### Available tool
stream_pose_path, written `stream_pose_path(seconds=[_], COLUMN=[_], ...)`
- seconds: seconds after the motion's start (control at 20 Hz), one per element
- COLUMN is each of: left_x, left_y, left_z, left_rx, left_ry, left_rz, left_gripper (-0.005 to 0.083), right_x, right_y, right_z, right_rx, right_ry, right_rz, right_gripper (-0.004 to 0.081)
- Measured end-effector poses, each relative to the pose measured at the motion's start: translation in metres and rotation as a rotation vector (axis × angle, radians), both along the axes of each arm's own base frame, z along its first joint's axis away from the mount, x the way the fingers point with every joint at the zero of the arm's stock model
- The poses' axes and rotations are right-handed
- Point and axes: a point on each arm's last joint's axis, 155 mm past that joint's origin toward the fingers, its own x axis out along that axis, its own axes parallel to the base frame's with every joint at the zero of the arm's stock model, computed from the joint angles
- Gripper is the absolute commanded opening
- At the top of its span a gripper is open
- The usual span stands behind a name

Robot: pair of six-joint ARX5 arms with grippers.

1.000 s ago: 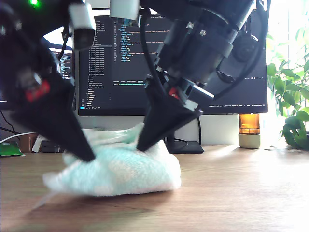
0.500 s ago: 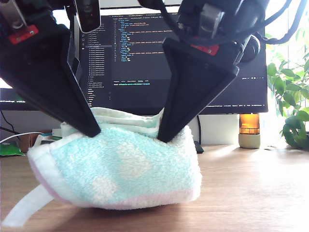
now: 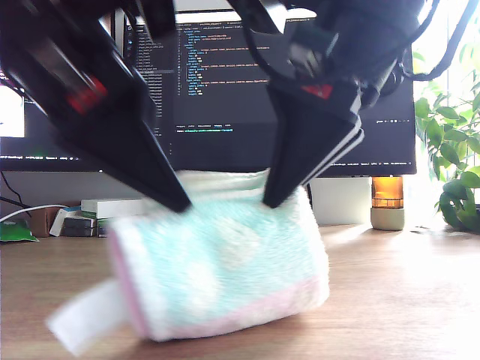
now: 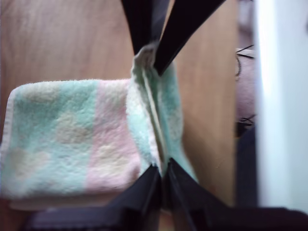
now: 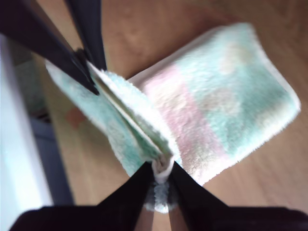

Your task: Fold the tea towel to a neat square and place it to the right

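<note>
A fluffy, pale mint-green terry tea towel (image 3: 225, 270) with faint pink bands hangs folded just above the brown wooden table (image 3: 390, 300), in front of a dark monitor (image 3: 225, 82). My first gripper (image 4: 163, 180) and my second gripper (image 5: 161, 175) each have jaws clenched on the same doubled top edge. It looks light, soft and floppy — best gripped at hemmed corners — while a white tag strip (image 3: 82, 322) dangles beside it.

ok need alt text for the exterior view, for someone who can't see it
Two black grippers pinch the top edge of a folded mint-green tea towel, holding it over a wooden desk; a white tag strip hangs from it at the exterior view's left. Behind are a monitor showing code and a leafy plant.
</note>
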Motion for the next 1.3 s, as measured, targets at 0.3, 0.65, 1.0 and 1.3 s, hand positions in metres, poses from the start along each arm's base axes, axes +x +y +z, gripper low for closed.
stream_pose_path(seconds=[0.3, 0.65, 1.0, 1.3], left_x=[0.021, 0.046, 0.061, 0.045], left_y=[0.003, 0.010, 0.009, 0.011], left_z=[-0.008, 0.000, 0.016, 0.021], left_rx=[0.026, -0.005, -0.024, -0.015], left_ry=[-0.055, -0.102, -0.163, -0.022], left_rz=[0.028, 0.082, 0.074, 0.089], left_gripper=[-0.0021, -0.0021, -0.0021, -0.0021], right_x=[0.021, 0.048, 0.063, 0.041], right_y=[0.006, 0.009, 0.006, 0.003], right_z=[-0.011, -0.007, 0.003, -0.001], right_rx=[0.025, 0.065, 0.093, 0.080], right_ry=[-0.001, -0.003, -0.029, 0.079], right_rz=[-0.056, -0.110, -0.141, -0.114], right_gripper=[-0.0011, -0.0011, -0.0011, -0.0011])
